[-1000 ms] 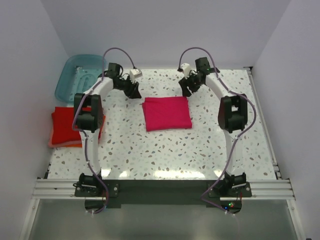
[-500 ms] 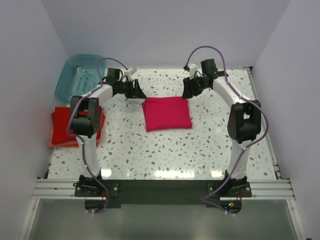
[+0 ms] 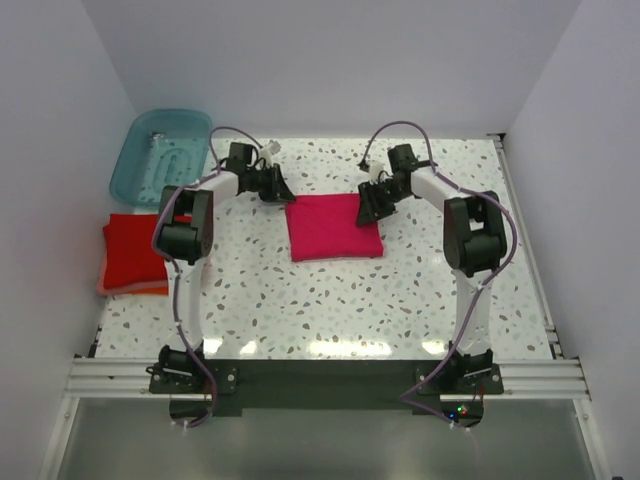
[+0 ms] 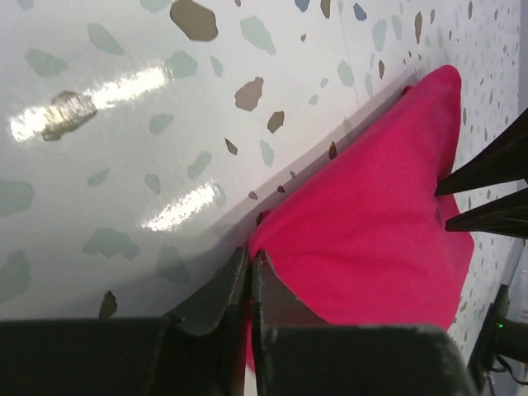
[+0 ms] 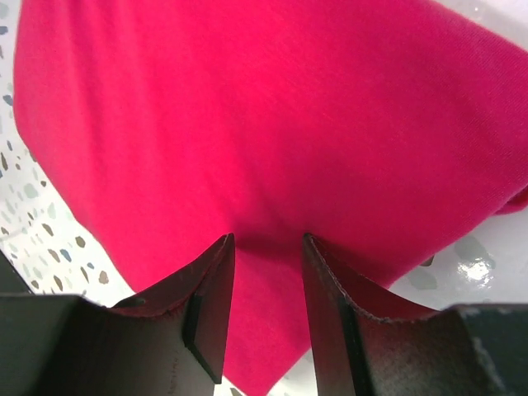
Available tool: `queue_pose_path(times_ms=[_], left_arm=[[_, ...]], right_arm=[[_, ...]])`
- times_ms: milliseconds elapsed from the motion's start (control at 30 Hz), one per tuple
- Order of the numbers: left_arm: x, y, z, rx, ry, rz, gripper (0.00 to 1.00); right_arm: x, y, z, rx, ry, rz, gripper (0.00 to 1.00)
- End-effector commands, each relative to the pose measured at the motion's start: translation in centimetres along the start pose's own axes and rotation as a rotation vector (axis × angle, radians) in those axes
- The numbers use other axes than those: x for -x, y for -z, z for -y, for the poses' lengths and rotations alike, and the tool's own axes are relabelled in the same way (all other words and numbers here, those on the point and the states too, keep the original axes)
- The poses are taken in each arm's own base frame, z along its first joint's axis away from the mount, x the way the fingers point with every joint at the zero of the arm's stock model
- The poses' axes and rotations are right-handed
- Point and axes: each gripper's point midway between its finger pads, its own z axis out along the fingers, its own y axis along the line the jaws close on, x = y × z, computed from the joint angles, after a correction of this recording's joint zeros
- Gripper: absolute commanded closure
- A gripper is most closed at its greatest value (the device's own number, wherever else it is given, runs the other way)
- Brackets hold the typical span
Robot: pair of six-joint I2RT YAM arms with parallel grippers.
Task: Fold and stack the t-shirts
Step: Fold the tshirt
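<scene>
Two grippers have come down in the last second onto the magenta t-shirt (image 3: 335, 230), which lies unmoved as a folded rectangle at table centre. The left gripper (image 4: 248, 257), narrowed to a slit, meets its 11 o'clock corner. The right gripper (image 5: 266, 241), fingers parted, presses the cloth near 1 o'clock. We judge a lift toward the red and orange stack (image 3: 132, 252) at 9 o'clock is being prepared.

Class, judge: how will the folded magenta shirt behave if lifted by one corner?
Probably floppy: the magenta shirt is soft layered cloth, so folds may sag open. Lying thin and flat, it looks light and shouldn't roll. Pushed, it may bunch on the glossy table.
</scene>
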Motion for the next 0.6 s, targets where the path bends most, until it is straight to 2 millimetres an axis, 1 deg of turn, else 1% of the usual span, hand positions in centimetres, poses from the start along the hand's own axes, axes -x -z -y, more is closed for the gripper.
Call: queue_pose_path(times_ms=[0,33,67,100,133,167,200,233,267,300,333,367,400,433,467,500,533,567], left_arm=[[3.3,0.4,-1.1,0.038,-0.055,0.085,0.96],[4.2,0.9,-1.2,0.034,-0.063,0.108,1.0],[4.9,1.4,-0.9,0.022,-0.075,0.129,1.0],[5.6,1.7,-0.7,0.01,-0.095,0.152,1.0],[6.3,2.3,-0.8,0.01,-0.105,0.169,1.0],[6.8,2.7,-0.5,-0.002,-0.117,0.18,0.97],[7.1,3.1,-0.1,-0.029,-0.132,0.185,0.88],[7.4,3.6,0.2,-0.043,-0.141,0.192,0.78],[8.1,4.5,1.4,-0.067,-0.167,0.206,0.64],[8.1,5.1,2.6,-0.103,-0.203,0.204,0.61],[7.3,5.4,3.1,-0.118,-0.209,0.192,0.57],[6.4,6.6,5.0,-0.161,-0.229,0.192,0.56],[7.4,7.8,6.8,-0.185,-0.262,0.22,0.55],[5.3,7.8,6.8,-0.195,-0.226,0.186,0.54],[4.8,8.9,8.6,-0.217,-0.238,0.186,0.54],[3.5,9.3,9.7,-0.26,-0.221,0.157,0.53],[0.6,8.7,9.9,-0.273,-0.181,0.103,0.54],[-0.3,9.3,11.3,-0.291,-0.187,0.098,0.54]], right_arm=[[2.0,0.8,-0.9,0.02,0.026,0.053,0.59],[2.1,1.0,-1.0,0.02,0.029,0.058,0.59],[2.5,1.6,-1.5,0.028,0.037,0.076,0.59],[2.3,1.8,-1.7,0.029,0.034,0.077,0.59],[3.0,2.6,-2.5,0.036,0.05,0.108,0.59],[3.2,2.9,-2.8,0.041,0.037,0.123,0.59],[3.0,3.2,-3.3,0.05,0.027,0.131,0.58],[3.2,3.5,-3.7,0.059,0.023,0.147,0.57],[4.0,3.9,-4.1,0.065,0.021,0.188,0.57],[4.3,4.8,-5.3,0.09,0.001,0.214,0.57],[5.1,5.3,-5.8,0.102,0.009,0.252,0.57],[5.0,5.9,-6.9,0.132,-0.026,0.263,0.57],[5.1,6.1,-7.3,0.148,-0.041,0.273,0.57],[5.0,6.0,-8.0,0.166,-0.051,0.275,0.57],[5.1,6.0,-8.6,0.186,-0.078,0.278,0.57],[4.5,5.7,-9.2,0.208,-0.091,0.265,0.58],[4.3,5.2,-10.1,0.23,-0.088,0.257,0.59],[3.4,4.5,-10.5,0.246,-0.114,0.231,0.6]])
